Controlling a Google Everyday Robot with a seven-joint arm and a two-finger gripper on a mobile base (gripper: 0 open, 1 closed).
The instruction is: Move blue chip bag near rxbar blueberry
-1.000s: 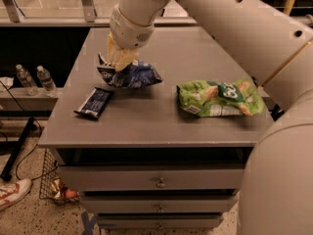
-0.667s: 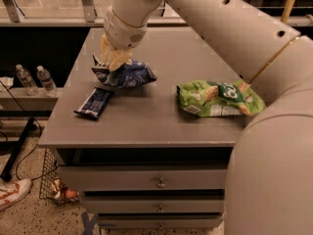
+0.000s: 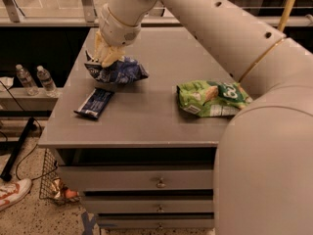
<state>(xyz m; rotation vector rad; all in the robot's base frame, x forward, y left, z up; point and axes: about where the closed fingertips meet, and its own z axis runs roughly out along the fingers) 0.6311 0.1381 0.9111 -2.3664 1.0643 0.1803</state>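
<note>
Upper left, our pale gripper (image 3: 106,58) clamps the crinkled navy chip bag (image 3: 120,71) near the flat blue bar wrapper (image 3: 94,103); release remains, we judge.

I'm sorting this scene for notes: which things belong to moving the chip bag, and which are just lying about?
Job: blue chip bag, gripped by the claw at back left; blue bar.
Lying about: green bag, water bottles, shoe.

Office-like room: drawer cabinet (image 3: 146,177), water bottles (image 3: 46,81), speckled floor (image 3: 44,219).
</note>
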